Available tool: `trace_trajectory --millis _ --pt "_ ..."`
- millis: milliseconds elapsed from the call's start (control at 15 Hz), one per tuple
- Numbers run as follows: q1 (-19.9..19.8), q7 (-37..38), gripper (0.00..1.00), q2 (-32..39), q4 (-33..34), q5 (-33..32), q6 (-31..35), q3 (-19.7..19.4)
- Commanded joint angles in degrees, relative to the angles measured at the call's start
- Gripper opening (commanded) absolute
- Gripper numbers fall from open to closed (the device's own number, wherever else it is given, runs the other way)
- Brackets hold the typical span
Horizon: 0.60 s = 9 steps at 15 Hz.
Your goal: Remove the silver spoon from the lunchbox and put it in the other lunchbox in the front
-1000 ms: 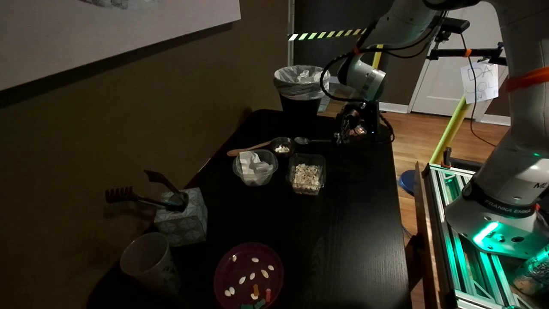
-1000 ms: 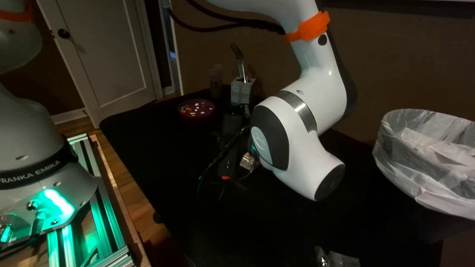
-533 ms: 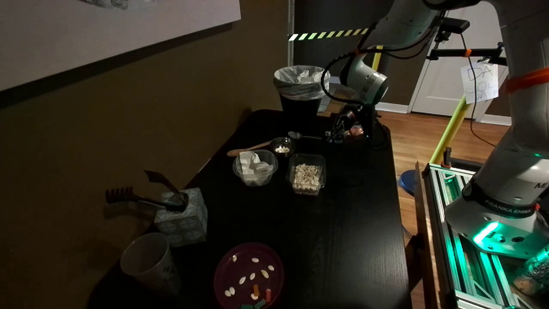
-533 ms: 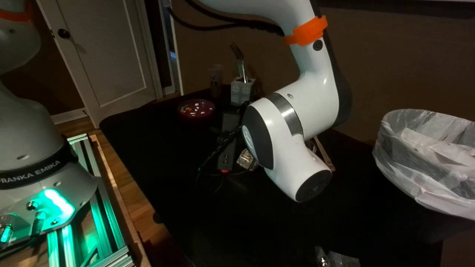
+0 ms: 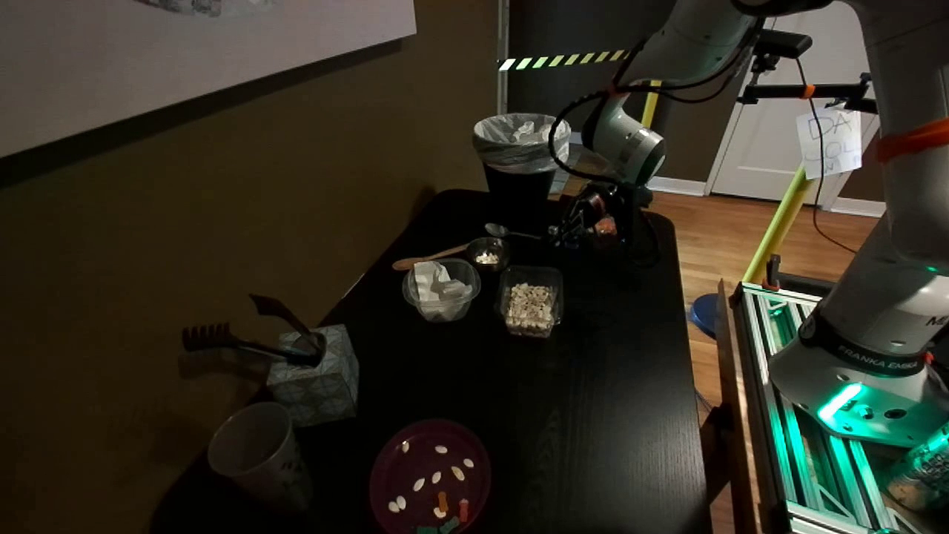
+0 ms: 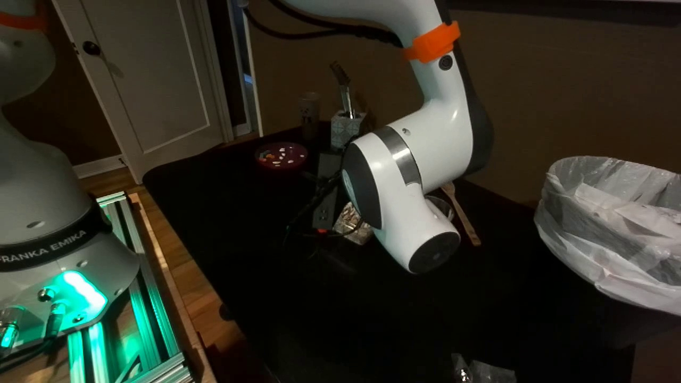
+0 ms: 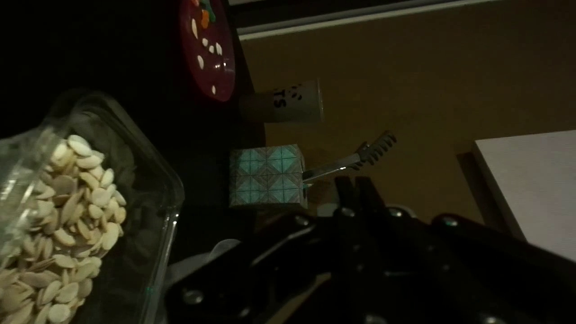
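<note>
One silver metal spoon pinched in the black gripper
Carry step I reckon, next: over the pale translucent rounded plastic tub, then lower

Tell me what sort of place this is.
Probably a room in a home or office, though I can't tell which: it has a pale panelled door, a wooden floor and a plastic-lined trash bin.

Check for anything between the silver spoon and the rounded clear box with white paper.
Yes: in an exterior view, the small bowl stands between the silver spoon, held by the gripper, and the rounded clear box. White paper fills part of that box. The spoon may pass above; its height is hard to judge.
</note>
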Motion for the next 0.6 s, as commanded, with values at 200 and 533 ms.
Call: trace_trajectory --millis 200,533 --pt "8.9 -4.8 0.01 -6.3 -7.0 13.1 9.7 0.8" --pt "15.2 -8.2 0.01 -13.9 -11.2 24.3 25.4 1.5"
